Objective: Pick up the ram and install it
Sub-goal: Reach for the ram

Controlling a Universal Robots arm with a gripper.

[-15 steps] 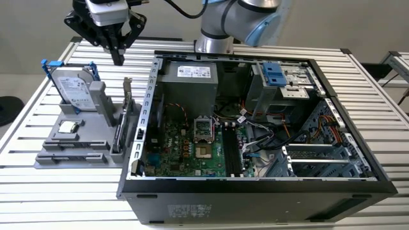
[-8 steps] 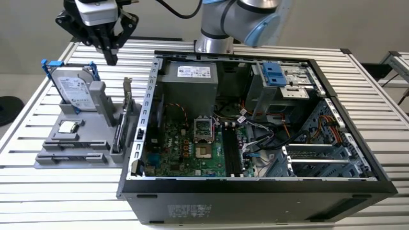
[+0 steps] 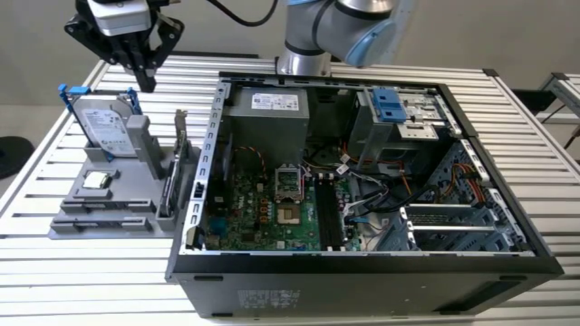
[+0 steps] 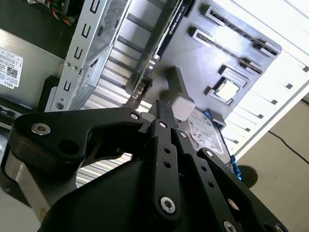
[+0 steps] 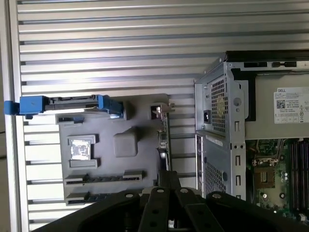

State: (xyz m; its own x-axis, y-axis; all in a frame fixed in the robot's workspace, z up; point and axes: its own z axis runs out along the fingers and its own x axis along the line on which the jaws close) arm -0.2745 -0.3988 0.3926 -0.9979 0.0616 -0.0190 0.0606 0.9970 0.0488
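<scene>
**Desk:** Where is your pincer right now?

**Me:** My gripper (image 3: 145, 80) hangs in the upper left of the exterior view. Its fingers are pressed together with nothing between them, above the hard drive (image 3: 104, 125) at the far end of the grey holder (image 3: 136, 227).

**Desk:** And the ram?

**Me:** The ram (image 5: 104, 178) stands on edge in a slot at the holder's other end, lower left in the first wrist view. It's untouched and well apart from my fingers. There are two slots side by side there, and I can't tell whether both are filled.

**Desk:** So which step is this?

**Me:** I'd call it the approach, with the pick not yet begun. A grasp would need the fingers spread and set across the stick's thin edge, clear of the tall card (image 3: 172, 180) just beside it. Further off is the open computer case (image 3: 381, 272). Seating would need the stick lined up with the black memory slots (image 3: 328, 221) at frame centre.
</scene>
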